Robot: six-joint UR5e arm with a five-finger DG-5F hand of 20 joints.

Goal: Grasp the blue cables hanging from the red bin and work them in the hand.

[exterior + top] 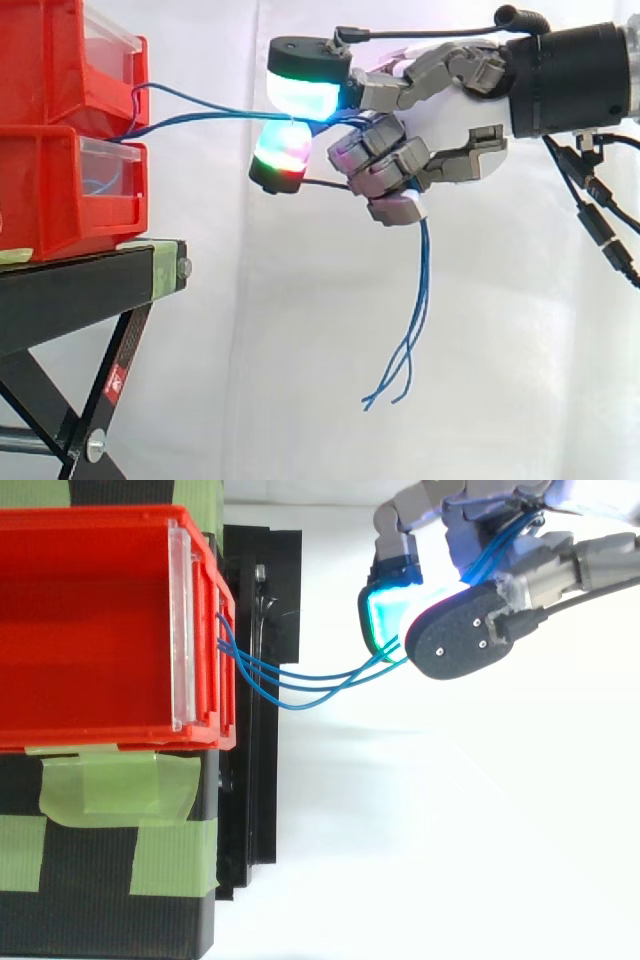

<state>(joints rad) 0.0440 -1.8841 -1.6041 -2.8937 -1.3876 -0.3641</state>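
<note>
Thin blue cables (200,108) run from the front of the stacked red bins (60,130) rightward into my hand (440,130), which is shut on them. They pass between two glowing pads (300,95), one cyan above and one red-green below, where they are pinched. The cables' loose ends (410,340) hang down below the curled fingers. In the top view the cables (300,680) leave the red bin (100,630) at its clear front plate and stretch to the hand (470,590).
The bins stand on a black stand (90,280) with green tape (110,790) on its top. A white curtain fills the background behind the arm, which enters from the right.
</note>
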